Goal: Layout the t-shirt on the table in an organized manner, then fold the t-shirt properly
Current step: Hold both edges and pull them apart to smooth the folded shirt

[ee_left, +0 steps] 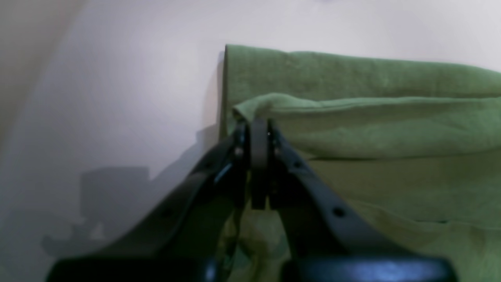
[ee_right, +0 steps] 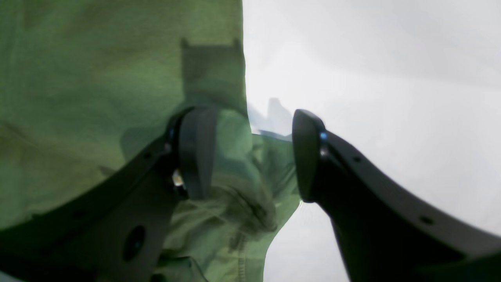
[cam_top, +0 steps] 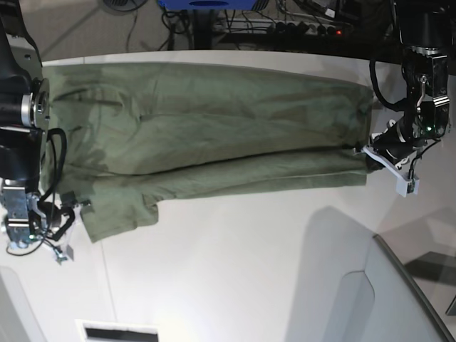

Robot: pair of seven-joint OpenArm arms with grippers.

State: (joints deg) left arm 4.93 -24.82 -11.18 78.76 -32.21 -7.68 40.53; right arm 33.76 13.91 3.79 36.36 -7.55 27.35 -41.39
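The olive-green t-shirt (cam_top: 214, 121) lies spread lengthwise across the far half of the white table (cam_top: 235, 271). Its near long edge is folded over into a band (cam_top: 271, 178). My left gripper (ee_left: 258, 125) is shut on the corner of that folded edge and holds it a little above the cloth below; in the base view it (cam_top: 367, 153) is at the shirt's right end. My right gripper (ee_right: 252, 156) is open, with bunched cloth of the t-shirt (ee_right: 235, 184) between its jaws. In the base view it (cam_top: 68, 208) is at the sleeve (cam_top: 117, 210) on the left end.
A grey angled panel (cam_top: 399, 299) rises at the near right. A dark slot (cam_top: 117, 333) sits at the near table edge. Cables and a power strip (cam_top: 299, 25) lie beyond the far edge. Bare tabletop (cam_top: 214, 249) stretches in front of the shirt.
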